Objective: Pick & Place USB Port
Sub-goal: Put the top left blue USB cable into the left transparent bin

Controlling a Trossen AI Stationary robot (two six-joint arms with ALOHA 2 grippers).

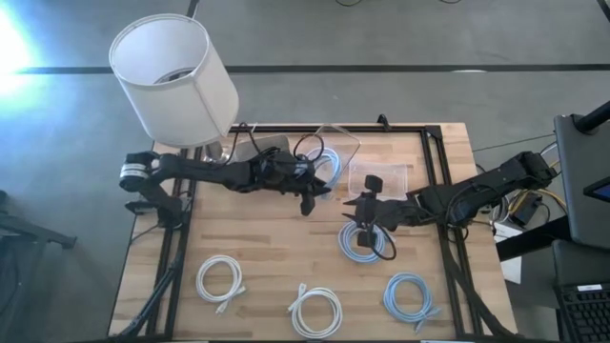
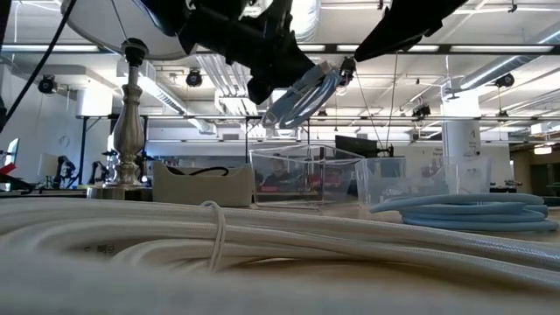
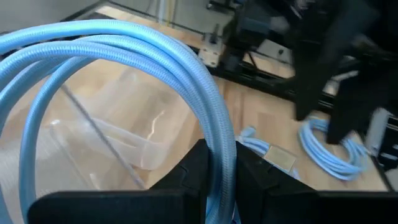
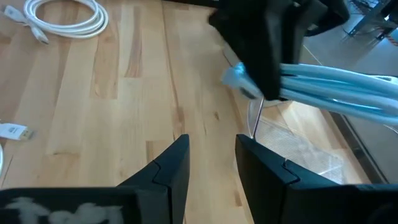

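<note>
High view: overhead, straight down, far enough for whole table (image 1: 276, 257), both arms, lamp (image 1: 172, 76) at 11 o'clock. Low view: table-top height, level toward room, white cable (image 2: 219, 241) very near lens. Left wrist view: tight on blue cable (image 3: 143, 74). Right wrist view: looks down across boards. Clear box (image 1: 335, 152) shared by high, low, both wrist views.
</note>
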